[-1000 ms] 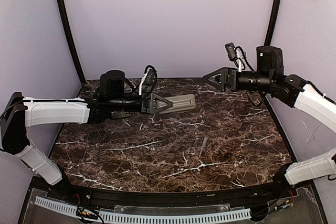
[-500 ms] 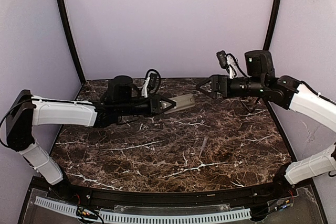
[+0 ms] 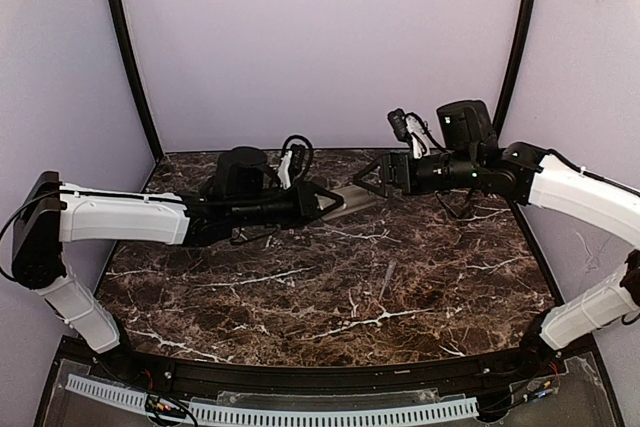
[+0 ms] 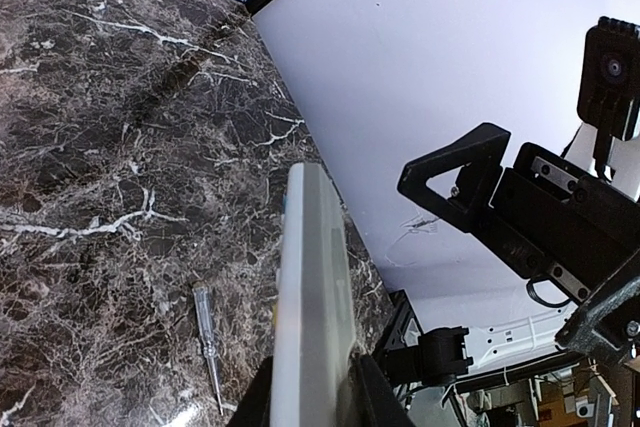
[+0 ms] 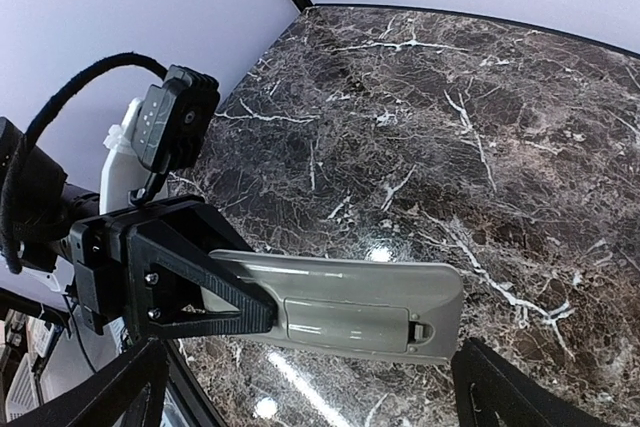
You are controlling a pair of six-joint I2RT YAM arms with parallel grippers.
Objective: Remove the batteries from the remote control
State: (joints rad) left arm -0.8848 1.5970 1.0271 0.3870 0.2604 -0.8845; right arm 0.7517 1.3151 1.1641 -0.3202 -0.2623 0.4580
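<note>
Above the dark marble table (image 3: 400, 277), the top view shows the left gripper (image 3: 325, 204) clamped on one end of the slim grey rectangular remote control (image 3: 352, 197), its long axis aimed at the wide-open right gripper (image 3: 372, 179) just beside its free end. Left wrist: the remote is edge-on in that grip. Right wrist: its grey back faces the claw, the hatch cover (image 5: 345, 322) is shut and the batteries are hidden.

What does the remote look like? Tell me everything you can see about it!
The remote is a slim grey bar with rounded corners, plastic by its look. Its plain back shows, with a battery cover that looks shut. The left fingers pinch one end, holding it in the air above the marble table. Its free end points toward the open right fingers, which do not touch it.
</note>
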